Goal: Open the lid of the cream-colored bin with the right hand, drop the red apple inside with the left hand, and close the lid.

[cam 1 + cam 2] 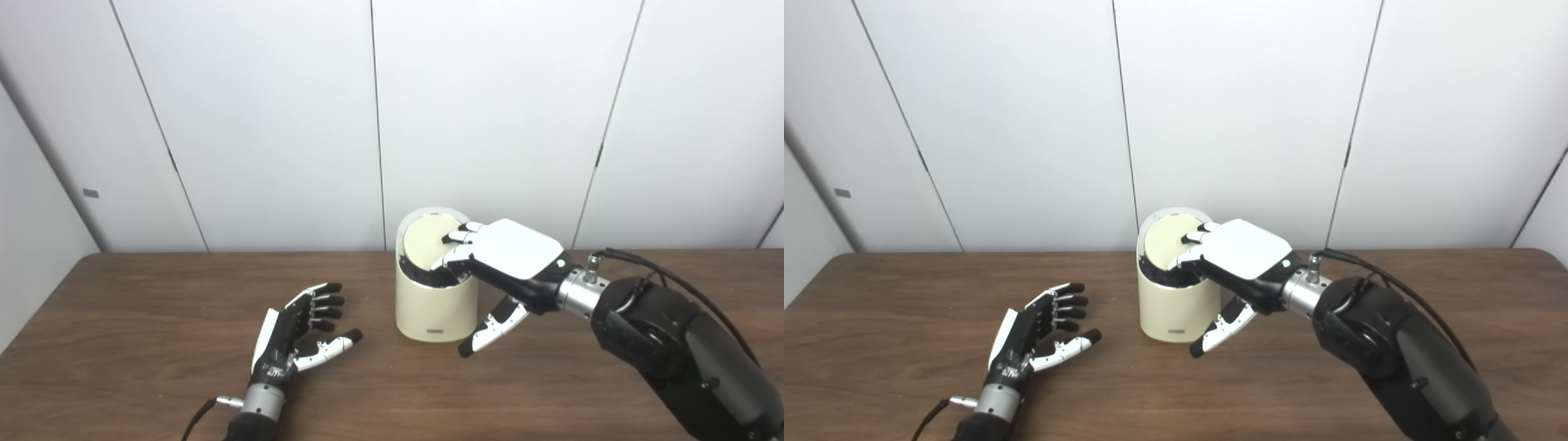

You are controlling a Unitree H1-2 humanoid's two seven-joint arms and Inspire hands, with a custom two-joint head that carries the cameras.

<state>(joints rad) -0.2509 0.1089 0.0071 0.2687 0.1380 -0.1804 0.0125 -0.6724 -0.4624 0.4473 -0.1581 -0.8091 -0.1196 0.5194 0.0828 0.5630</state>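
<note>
The cream-colored bin [435, 309] stands upright at the middle of the brown table. Its round lid [424, 243] is tilted, with a dark gap showing along its front edge. My right hand [511, 257] reaches in from the right, its fingertips [456, 236] resting on the lid and its thumb hanging in front of the bin's right side. It grips nothing. My left hand [300, 334] hangs partly open and empty above the table, left of the bin and apart from it. No red apple is in view in either eye view.
The brown table [141, 343] runs across the whole picture, with white wall panels [275, 122] right behind it. My right forearm [674, 349] crosses the table's right front part. A cable [199, 416] trails from my left wrist.
</note>
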